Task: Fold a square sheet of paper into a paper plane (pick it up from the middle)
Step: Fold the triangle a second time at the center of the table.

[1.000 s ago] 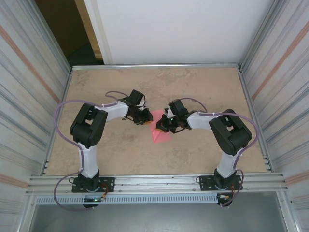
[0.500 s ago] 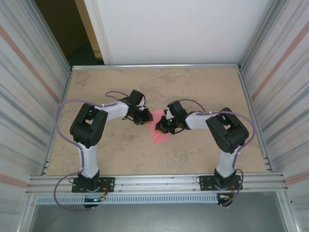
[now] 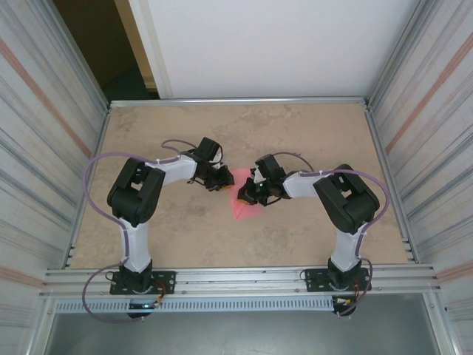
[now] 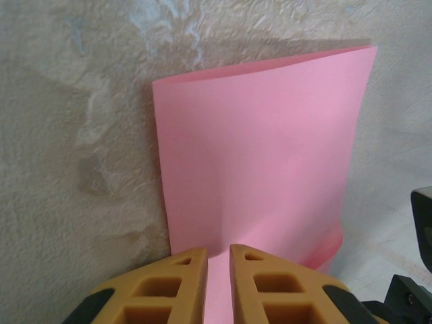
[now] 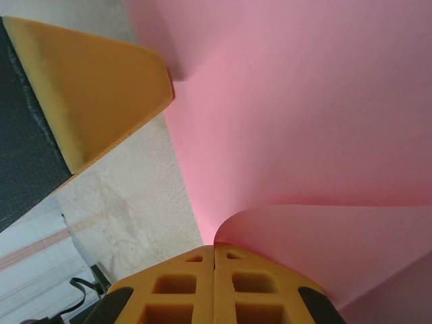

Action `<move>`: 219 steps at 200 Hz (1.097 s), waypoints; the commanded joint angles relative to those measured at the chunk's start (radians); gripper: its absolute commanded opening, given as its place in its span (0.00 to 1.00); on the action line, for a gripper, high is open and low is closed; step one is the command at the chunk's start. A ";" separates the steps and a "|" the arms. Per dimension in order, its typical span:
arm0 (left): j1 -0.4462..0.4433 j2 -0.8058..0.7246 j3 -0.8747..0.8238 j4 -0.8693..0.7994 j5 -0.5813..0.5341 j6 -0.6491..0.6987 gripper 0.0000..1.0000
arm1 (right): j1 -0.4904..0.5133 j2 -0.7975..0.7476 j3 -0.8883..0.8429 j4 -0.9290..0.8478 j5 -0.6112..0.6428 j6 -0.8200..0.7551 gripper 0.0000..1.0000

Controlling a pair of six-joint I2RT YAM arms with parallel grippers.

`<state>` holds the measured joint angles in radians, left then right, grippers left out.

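Sheet: square sheet of paper [image 3: 247, 207], partly folded, at the centre of the table [image 3: 310, 133].
Left gripper [image 4: 217, 260]: pinching its far-left side, likely anchoring it.
Right gripper [image 5: 214, 253]: pressed together on a curled flap, probably carrying the fold.

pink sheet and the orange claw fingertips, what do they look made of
Pink sheet: thin paper, it seems, with a matte finish; it curls softly at its edges and shows no gloss. Left claw fingertips: probably moulded plastic or rubber, dull orange, with square hollow pockets; the look leaves open which of the two.
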<state>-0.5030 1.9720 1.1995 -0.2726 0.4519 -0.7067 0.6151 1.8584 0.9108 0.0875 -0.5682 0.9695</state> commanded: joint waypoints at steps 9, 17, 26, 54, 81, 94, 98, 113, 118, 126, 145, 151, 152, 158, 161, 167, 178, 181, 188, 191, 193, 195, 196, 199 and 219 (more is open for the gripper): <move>0.003 0.037 -0.003 -0.028 -0.005 -0.005 0.18 | 0.007 0.012 0.015 0.003 0.033 0.021 0.00; 0.003 0.036 -0.003 -0.029 -0.004 -0.006 0.18 | 0.008 0.011 0.016 0.001 0.037 0.021 0.00; 0.003 0.036 -0.003 -0.029 -0.005 -0.006 0.18 | 0.007 0.011 0.016 0.003 0.042 0.021 0.00; 0.003 0.034 -0.004 -0.027 -0.003 -0.008 0.18 | 0.008 0.015 0.019 0.004 0.046 0.026 0.00; 0.003 0.034 -0.006 -0.027 -0.002 -0.007 0.18 | 0.007 0.021 0.019 0.011 0.049 0.029 0.00; 0.003 0.034 -0.008 -0.025 -0.001 -0.008 0.18 | 0.007 0.024 0.020 0.011 0.048 0.030 0.00; 0.003 0.034 -0.009 -0.025 -0.001 -0.008 0.18 | 0.007 0.026 0.019 0.012 0.048 0.032 0.00; 0.003 0.034 -0.012 -0.025 -0.002 -0.008 0.18 | 0.007 0.030 0.020 0.017 0.048 0.035 0.00; 0.003 0.033 -0.012 -0.024 -0.002 -0.008 0.18 | 0.007 0.031 0.020 0.019 0.049 0.036 0.00; 0.003 0.033 -0.014 -0.024 -0.002 -0.009 0.18 | 0.008 0.032 0.020 0.021 0.049 0.037 0.00; 0.003 0.036 -0.013 -0.024 -0.001 -0.010 0.18 | 0.007 0.035 0.022 0.026 0.052 0.040 0.00; 0.003 0.036 -0.013 -0.023 -0.001 -0.010 0.18 | 0.006 0.035 0.021 0.027 0.053 0.040 0.00; 0.003 0.036 -0.013 -0.023 -0.001 -0.010 0.18 | 0.007 0.036 0.022 0.027 0.053 0.039 0.00; 0.003 0.036 -0.014 -0.023 0.000 -0.010 0.18 | 0.008 0.036 0.023 0.027 0.054 0.040 0.00; 0.003 0.036 -0.015 -0.022 0.000 -0.010 0.18 | 0.007 0.036 0.024 0.025 0.054 0.040 0.00; 0.003 0.036 -0.014 -0.023 0.000 -0.010 0.18 | 0.007 0.037 0.025 0.025 0.055 0.040 0.00; 0.003 0.036 -0.014 -0.023 0.000 -0.010 0.18 | 0.008 0.038 0.025 0.025 0.056 0.041 0.00; 0.003 0.036 -0.014 -0.022 0.000 -0.010 0.18 | 0.007 0.039 0.024 0.025 0.056 0.043 0.00; 0.003 0.036 -0.015 -0.022 0.000 -0.010 0.18 | 0.006 0.039 0.023 0.026 0.059 0.044 0.00; 0.003 0.036 -0.015 -0.023 -0.001 -0.010 0.18 | 0.007 0.040 0.024 0.025 0.060 0.044 0.00; 0.003 0.035 -0.014 -0.023 0.000 -0.010 0.18 | 0.007 0.041 0.023 0.026 0.060 0.044 0.00; 0.003 0.036 -0.014 -0.022 0.000 -0.010 0.18 | 0.007 0.041 0.023 0.025 0.059 0.044 0.00; 0.003 0.036 -0.014 -0.022 0.000 -0.010 0.18 | 0.006 0.041 0.023 0.025 0.060 0.044 0.00; 0.003 0.037 -0.015 -0.022 0.000 -0.010 0.18 | 0.007 0.041 0.021 0.026 0.060 0.044 0.00; 0.004 0.036 -0.017 -0.021 0.000 -0.011 0.18 | 0.007 0.039 0.021 0.029 0.061 0.048 0.00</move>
<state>-0.5030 1.9724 1.1995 -0.2718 0.4526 -0.7082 0.6159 1.8790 0.9127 0.1066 -0.5312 0.9947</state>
